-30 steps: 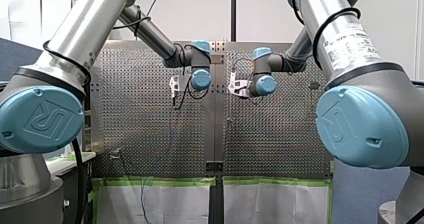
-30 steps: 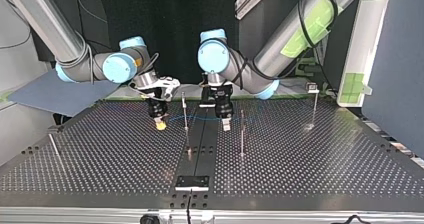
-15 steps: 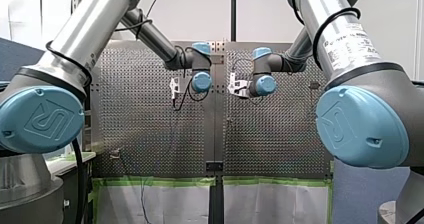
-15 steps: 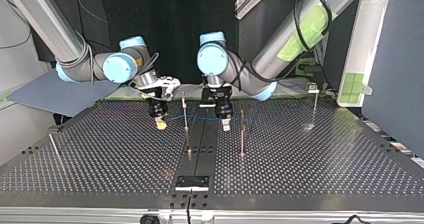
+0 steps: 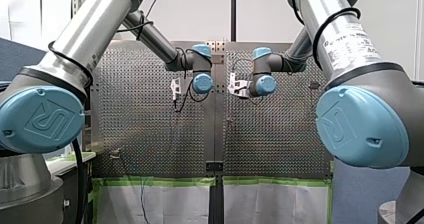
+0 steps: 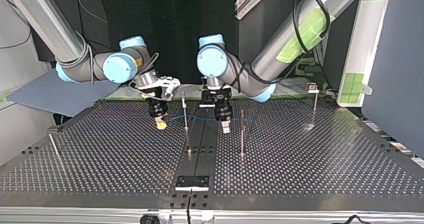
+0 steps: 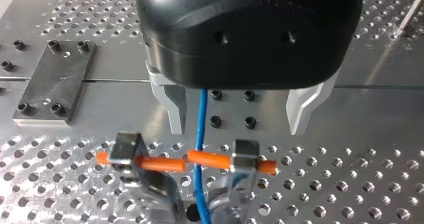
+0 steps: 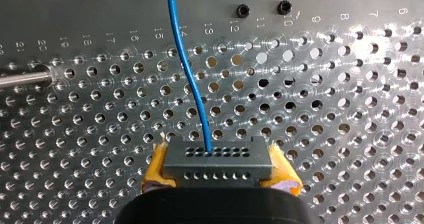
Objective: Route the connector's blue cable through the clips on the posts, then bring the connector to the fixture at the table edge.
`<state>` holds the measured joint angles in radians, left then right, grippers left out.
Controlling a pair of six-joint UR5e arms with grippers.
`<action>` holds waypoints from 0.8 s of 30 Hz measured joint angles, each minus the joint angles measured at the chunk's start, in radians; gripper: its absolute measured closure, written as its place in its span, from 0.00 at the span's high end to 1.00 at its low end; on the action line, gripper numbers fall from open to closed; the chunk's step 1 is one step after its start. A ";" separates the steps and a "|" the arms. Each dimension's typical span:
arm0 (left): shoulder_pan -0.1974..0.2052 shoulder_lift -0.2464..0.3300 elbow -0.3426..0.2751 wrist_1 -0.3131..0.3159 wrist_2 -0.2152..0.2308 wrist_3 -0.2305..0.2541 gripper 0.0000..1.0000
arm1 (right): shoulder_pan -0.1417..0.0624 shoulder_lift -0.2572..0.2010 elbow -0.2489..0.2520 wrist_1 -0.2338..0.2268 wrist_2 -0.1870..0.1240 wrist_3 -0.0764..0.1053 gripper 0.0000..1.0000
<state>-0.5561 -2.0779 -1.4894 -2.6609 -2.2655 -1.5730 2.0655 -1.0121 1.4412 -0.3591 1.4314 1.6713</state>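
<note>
Left gripper (image 7: 237, 131) inward (cable (image 7: 201, 115) between jaws)

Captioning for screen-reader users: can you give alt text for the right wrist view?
My right gripper, jaws shut with yellow pads on either side, holds a dark connector. A blue cable runs from the connector's holed face away over the perforated table, and a metal post shows off to one side of the cable.

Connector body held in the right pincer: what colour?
The connector is dark grey, almost black, with rows of small holes; best seen in the right wrist view.
</note>
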 joint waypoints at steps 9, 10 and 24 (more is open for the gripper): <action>0.001 0.000 0.000 0.009 0.000 0.004 1.00 | 0.000 0.000 0.000 0.000 0.000 0.000 0.00; 0.002 0.000 0.000 0.009 0.000 0.005 1.00 | 0.000 0.000 0.000 0.000 0.000 0.000 0.00; 0.001 0.000 0.000 0.012 -0.025 0.020 0.05 | 0.000 0.000 0.000 -0.002 0.000 0.000 0.00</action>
<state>-0.5550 -2.0776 -1.4891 -2.6492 -2.2905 -1.5533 2.0655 -1.0119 1.4410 -0.3609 1.4314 1.6708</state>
